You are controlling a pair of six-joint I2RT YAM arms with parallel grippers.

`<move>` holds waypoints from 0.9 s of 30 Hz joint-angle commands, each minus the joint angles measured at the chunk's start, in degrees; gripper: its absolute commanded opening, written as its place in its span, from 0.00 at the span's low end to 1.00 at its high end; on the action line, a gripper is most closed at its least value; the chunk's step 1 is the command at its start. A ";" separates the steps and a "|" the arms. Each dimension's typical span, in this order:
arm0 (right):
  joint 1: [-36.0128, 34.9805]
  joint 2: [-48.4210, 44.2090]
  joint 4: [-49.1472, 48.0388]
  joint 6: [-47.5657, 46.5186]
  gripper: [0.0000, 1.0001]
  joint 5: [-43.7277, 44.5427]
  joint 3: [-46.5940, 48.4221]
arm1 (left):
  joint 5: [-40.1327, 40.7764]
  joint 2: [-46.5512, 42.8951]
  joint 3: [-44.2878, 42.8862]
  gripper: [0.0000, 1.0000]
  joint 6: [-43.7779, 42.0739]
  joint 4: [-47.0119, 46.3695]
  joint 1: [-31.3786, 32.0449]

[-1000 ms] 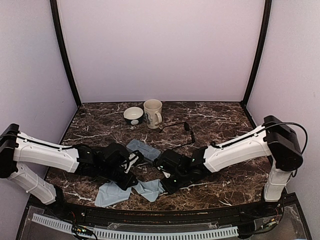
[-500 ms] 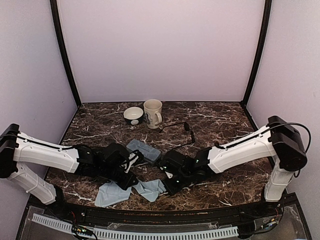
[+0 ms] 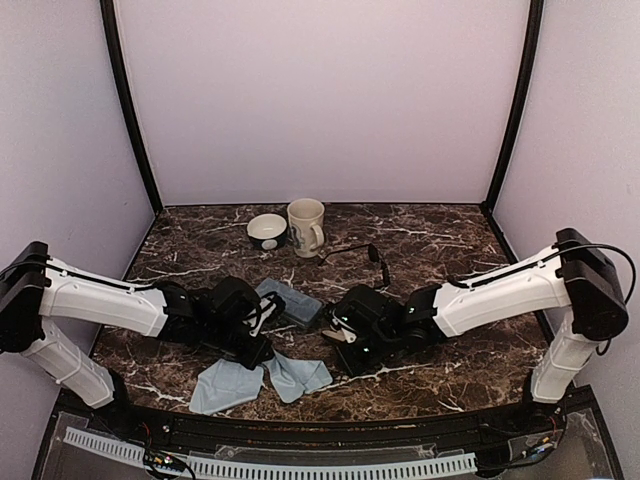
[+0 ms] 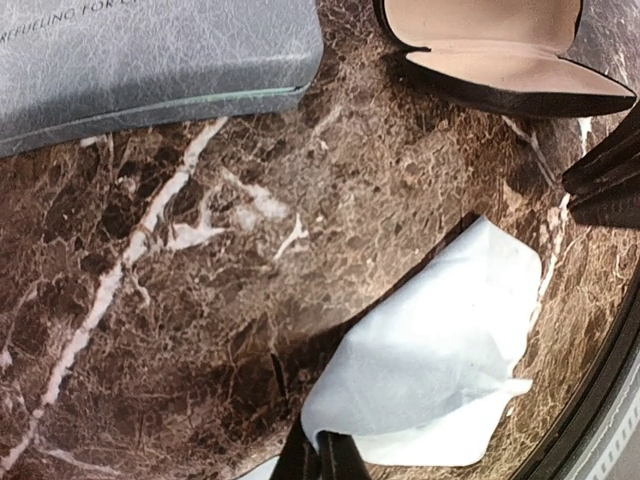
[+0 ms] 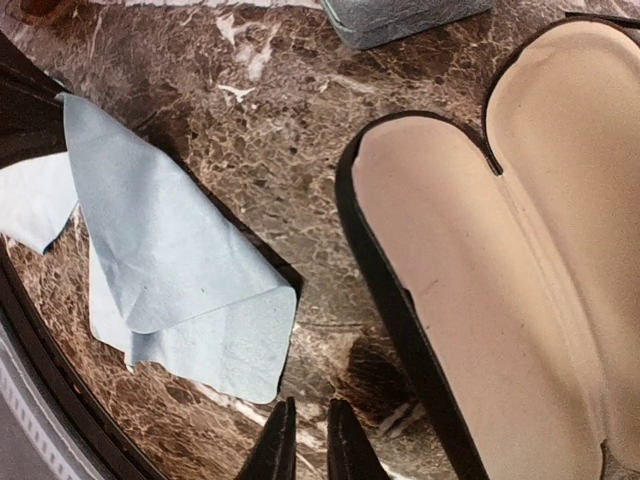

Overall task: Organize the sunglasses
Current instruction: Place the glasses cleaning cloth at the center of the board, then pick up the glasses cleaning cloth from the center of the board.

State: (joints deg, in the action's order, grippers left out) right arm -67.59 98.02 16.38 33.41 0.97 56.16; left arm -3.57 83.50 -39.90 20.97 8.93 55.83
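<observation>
From above, the thin black wire-framed sunglasses (image 3: pixel 352 252) lie unfolded on the dark brown marble surface (image 3: pixel 450 240), near a cream mug (image 3: pixel 306 227) and a small white bowl (image 3: pixel 267 231), well behind both arms. The thicker brownish pair cannot be found in any view. Over the last second the right arm has drawn back to the right, and the right pincer (image 3: pixel 337 350) now sits beside the black oval case (image 3: pixel 338 331), whose beige lining shows. The left pincer (image 3: pixel 263 350) has crept slightly forward. The grey-blue rectangular hard case (image 3: pixel 290 303) between the arms shows more fully than before. Two pale blue cloths (image 3: pixel 298 375) lie by the near edge.

The left wrist view has the grey-blue case at upper left, still closed, and the black oval case at upper right, open. The left fingertips (image 4: pixel 298 462) are pressed together at the corner of a cloth. Whether they catch its edge cannot be told.

In the right wrist view the fingertips (image 5: pixel 278 450) stand a narrow gap apart with only marble between them. The open case lies to the right and a folded cloth to the left.

The pull-back suggests that the case opening is done. The case looks ready, and the glasses have yet to be fetched and laid inside.
</observation>
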 commanded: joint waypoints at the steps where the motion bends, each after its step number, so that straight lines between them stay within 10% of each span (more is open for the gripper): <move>1: -0.57 0.06 -3.33 0.90 0.20 -2.03 -0.47 | 0.91 -0.65 -1.77 0.05 -1.31 0.61 -0.70; 15: -4.04 6.22 -1.63 2.47 0.28 -0.67 3.54 | 5.80 -7.32 0.22 0.60 -0.27 3.19 -0.81; 27: -7.29 10.45 6.26 1.49 0.24 6.24 8.37 | 7.19 -13.09 4.10 0.66 1.24 2.86 -0.81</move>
State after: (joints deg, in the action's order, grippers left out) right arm -73.41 106.24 18.39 35.05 3.42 62.78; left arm 2.90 72.75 -37.63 21.26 10.92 55.33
